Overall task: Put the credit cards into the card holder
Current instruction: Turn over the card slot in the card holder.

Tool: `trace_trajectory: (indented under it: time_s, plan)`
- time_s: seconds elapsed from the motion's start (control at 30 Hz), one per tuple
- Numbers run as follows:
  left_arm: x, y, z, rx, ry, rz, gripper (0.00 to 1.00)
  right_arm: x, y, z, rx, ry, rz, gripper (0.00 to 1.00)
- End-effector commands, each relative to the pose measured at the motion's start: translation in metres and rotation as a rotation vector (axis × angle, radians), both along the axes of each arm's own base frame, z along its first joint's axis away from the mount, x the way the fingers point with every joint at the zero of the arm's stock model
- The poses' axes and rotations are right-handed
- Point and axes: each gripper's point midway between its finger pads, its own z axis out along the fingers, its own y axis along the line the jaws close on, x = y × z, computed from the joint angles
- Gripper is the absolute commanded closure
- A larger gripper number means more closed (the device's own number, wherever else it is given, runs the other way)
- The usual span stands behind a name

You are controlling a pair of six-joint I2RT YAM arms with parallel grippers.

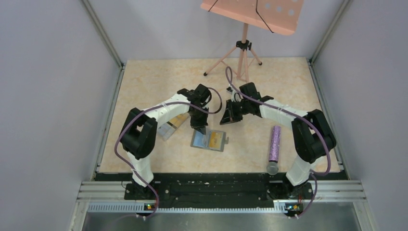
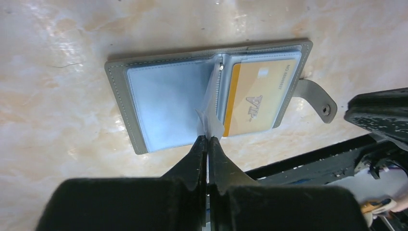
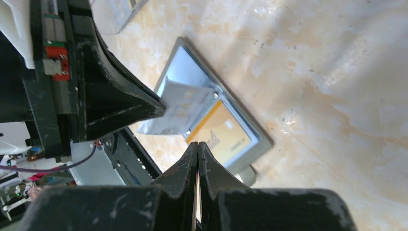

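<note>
card holder lies open, orange vip card in its right pocket. left gripper pinched shut on its clear middle sleeve: thin, floppy, slick; best taken by the free edge. right gripper closed, empty, near the holder. spare credit cards just left of it.

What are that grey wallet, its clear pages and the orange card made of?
The grey folding card holder looks like matt leather or imitation: stitched border. Its clear sleeves seem thin glossy plastic, reflecting light. The orange card looks stiff plastic.

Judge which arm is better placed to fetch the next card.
Left, probably, once free: the spare cards lie on its side. The left end effector is shut on the clear sleeve of the card holder; the right end effector hovers nearby, shut, apparently empty.
</note>
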Motion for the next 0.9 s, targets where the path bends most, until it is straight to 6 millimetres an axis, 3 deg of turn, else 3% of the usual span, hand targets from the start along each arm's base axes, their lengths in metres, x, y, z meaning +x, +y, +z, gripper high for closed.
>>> trace_trajectory:
  time_s: [0.0, 0.3, 0.63, 0.73, 0.87]
  plan:
    - [0.003, 0.012, 0.006, 0.107, 0.000, -0.019, 1.00, -0.002, -0.011, -0.001, -0.010, -0.009, -0.018, 1.00]
    - [-0.003, -0.040, 0.003, 0.035, 0.059, -0.102, 0.73, -0.014, -0.020, -0.023, -0.033, 0.037, -0.021, 1.00]
    - [-0.009, -0.077, 0.006, -0.096, 0.089, -0.119, 0.67, -0.019, -0.036, -0.037, -0.058, 0.066, -0.064, 1.00]
    - [-0.010, -0.077, 0.004, -0.100, 0.090, -0.123, 0.66, -0.019, -0.041, -0.033, -0.081, 0.049, -0.066, 1.00]
    - [-0.007, -0.062, 0.001, -0.110, 0.072, -0.089, 0.57, -0.025, -0.042, -0.030, -0.078, 0.055, -0.043, 1.00]
